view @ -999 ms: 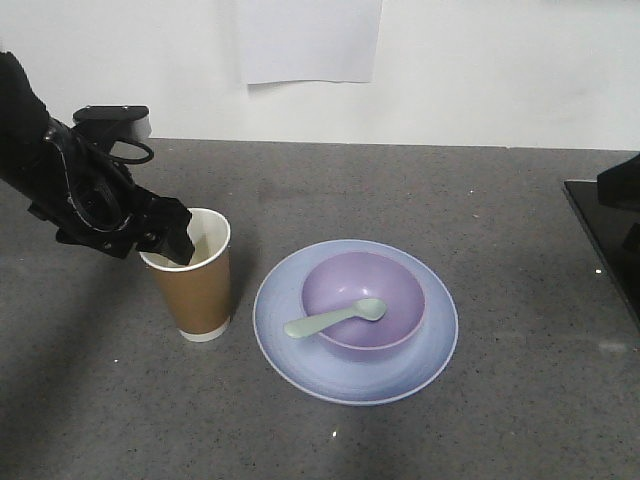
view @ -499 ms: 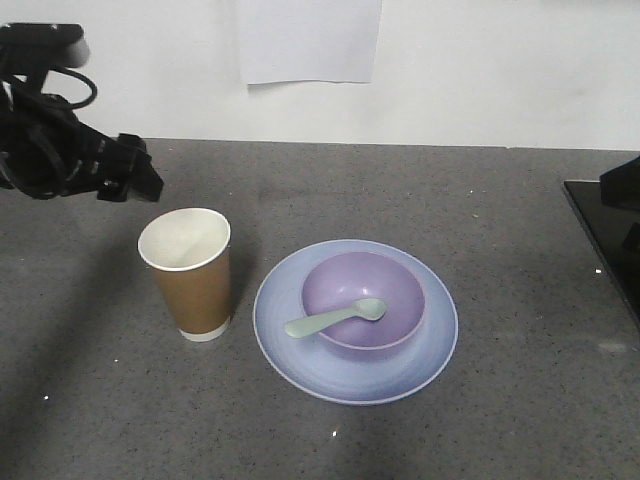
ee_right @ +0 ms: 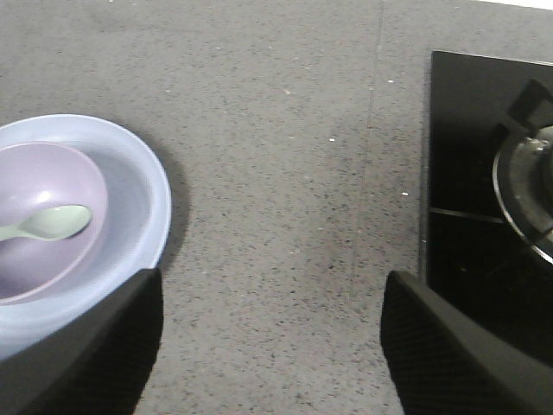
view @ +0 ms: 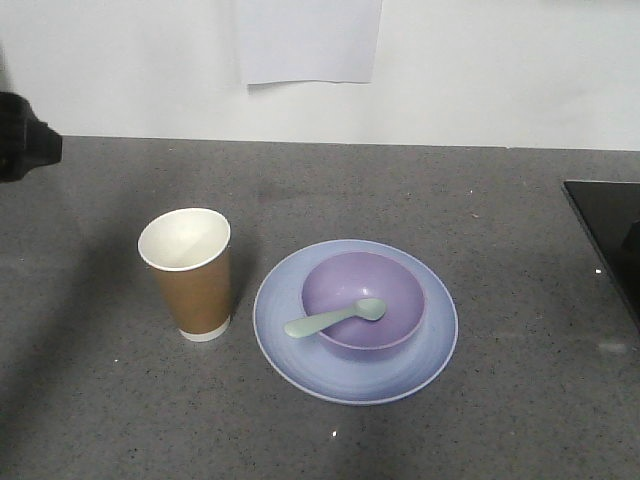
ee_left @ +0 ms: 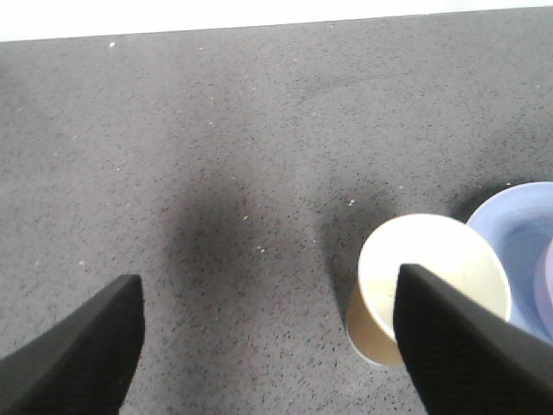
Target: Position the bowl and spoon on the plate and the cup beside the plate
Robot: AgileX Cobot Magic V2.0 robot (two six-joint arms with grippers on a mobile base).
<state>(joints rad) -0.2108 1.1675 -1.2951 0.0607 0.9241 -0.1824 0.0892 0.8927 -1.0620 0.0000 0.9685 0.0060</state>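
Grey countertop (view: 480, 200) is holding the cup (view: 190, 275) upright just left of the plate (view: 420, 355); bowl (view: 395, 290) and spoon (view: 335, 318) are sitting on it. Left gripper (ee_left: 268, 346) is hovering spread, empty, nearer the cup, which lies to its right; right gripper (ee_right: 272, 346) is spread too.

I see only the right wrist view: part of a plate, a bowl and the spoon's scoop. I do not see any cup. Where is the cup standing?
Observer: The cup stands upright beside the plate, apart from its rim, on the side your view cuts off.
Operator: Does the whole spoon lie in the bowl?
Observer: No. The spoon has its scoop in the bowl, and its handle sticks out over the bowl's rim.
Operator: Is the left gripper holding the cup?
Observer: No. The left gripper is open and above the counter, holding nothing.
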